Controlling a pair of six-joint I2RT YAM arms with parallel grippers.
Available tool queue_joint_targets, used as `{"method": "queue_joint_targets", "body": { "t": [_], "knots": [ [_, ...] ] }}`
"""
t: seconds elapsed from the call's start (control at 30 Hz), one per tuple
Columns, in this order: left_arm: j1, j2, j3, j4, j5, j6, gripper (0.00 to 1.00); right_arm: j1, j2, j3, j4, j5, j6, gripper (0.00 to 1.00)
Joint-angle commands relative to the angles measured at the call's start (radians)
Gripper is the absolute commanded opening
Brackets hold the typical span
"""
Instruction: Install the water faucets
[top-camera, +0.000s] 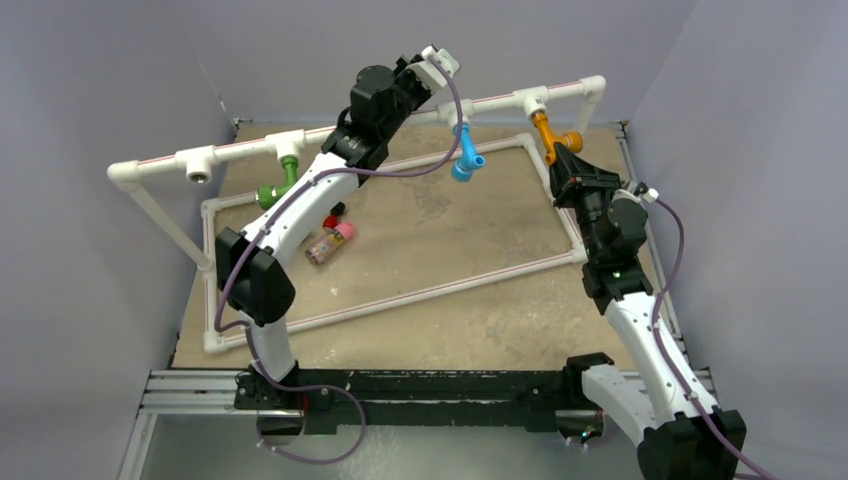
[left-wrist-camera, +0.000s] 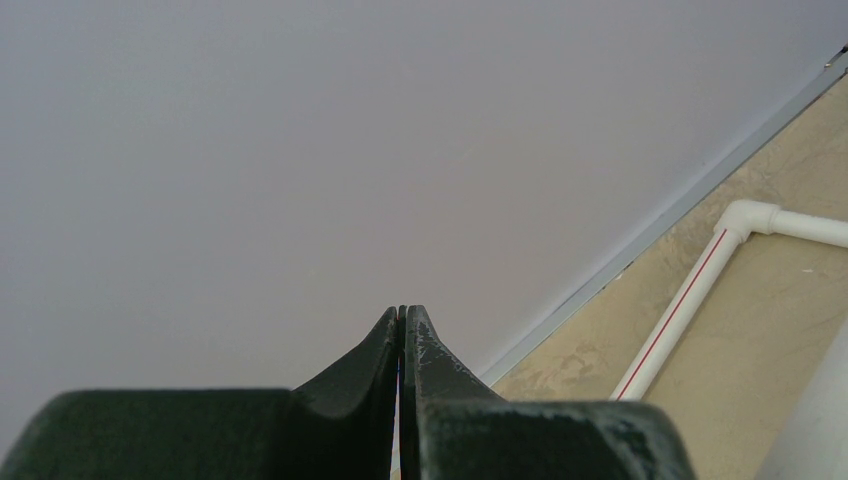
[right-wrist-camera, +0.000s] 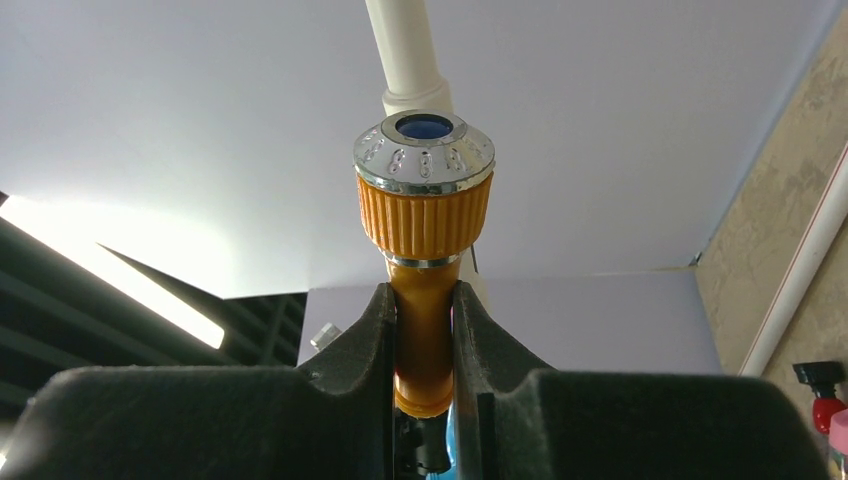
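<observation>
Three faucets hang from the raised white pipe rail (top-camera: 250, 148): a green one (top-camera: 278, 186) on the left, a blue one (top-camera: 466, 156) in the middle and an orange one (top-camera: 546, 133) on the right. My right gripper (top-camera: 566, 163) is shut on the orange faucet's body; in the right wrist view the fingers (right-wrist-camera: 372, 330) clamp it below its ribbed orange knob (right-wrist-camera: 424, 215) with a chrome ring. My left gripper (top-camera: 441, 60) is raised above the rail near the blue faucet, shut and empty, and faces the wall in the left wrist view (left-wrist-camera: 402, 316).
A tee socket (top-camera: 200, 166) at the rail's left end stands open. A low white pipe frame (top-camera: 420, 293) lies on the tan table. A pink-capped piece (top-camera: 332, 242) and a red-and-black piece (top-camera: 331, 218) lie inside it, left of centre. Grey walls enclose the table.
</observation>
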Motion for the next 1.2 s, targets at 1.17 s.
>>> {"method": "queue_joint_targets", "body": {
  "t": [1.17],
  "knots": [
    [-0.089, -0.024, -0.062, -0.204, 0.238, -0.053, 0.00, -0.004, 0.041, 0.183, 0.086, 0.032, -1.119, 0.00]
  ]
}}
